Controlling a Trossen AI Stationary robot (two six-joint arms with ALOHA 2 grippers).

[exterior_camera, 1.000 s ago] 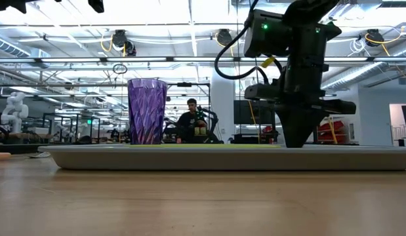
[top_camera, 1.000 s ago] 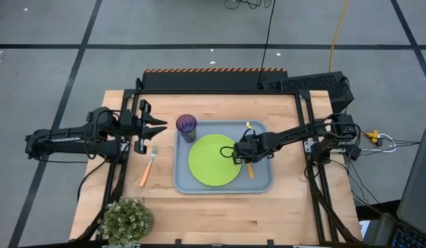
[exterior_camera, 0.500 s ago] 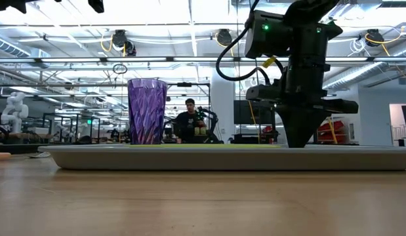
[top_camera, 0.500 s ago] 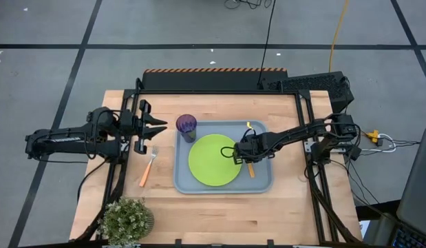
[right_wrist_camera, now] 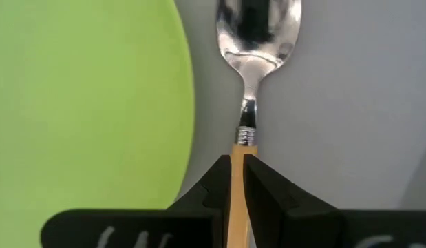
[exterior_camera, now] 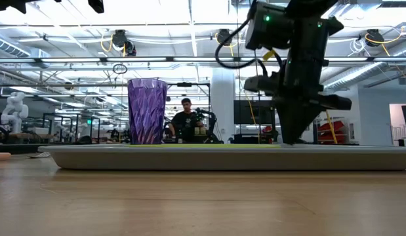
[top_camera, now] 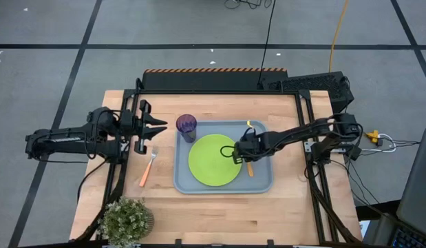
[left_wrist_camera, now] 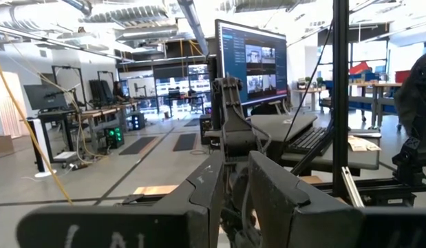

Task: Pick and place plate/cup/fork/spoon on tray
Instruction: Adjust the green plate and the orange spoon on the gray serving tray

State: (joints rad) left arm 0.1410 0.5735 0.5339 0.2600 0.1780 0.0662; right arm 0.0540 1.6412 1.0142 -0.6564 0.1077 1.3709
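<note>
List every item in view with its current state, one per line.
Grey-blue rectangular tray: flat on table.
Lime-green round plate: lying on tray.
Translucent purple cup: upright at the tray's corner.
Orange-handled spoon: over tray beside plate, handle gripped.
Orange-handled fork: on table, off tray.
Right gripper: fingers shut on spoon.
Left gripper: holds nothing.

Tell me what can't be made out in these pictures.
- Spoon: handle end hidden between the right gripper fingers in the right wrist view.
- Plate: behind the tray rim in the low view.
- Fork: tines too small in the high view.
- Left gripper: only a little of the table visible in the left wrist view.
</note>
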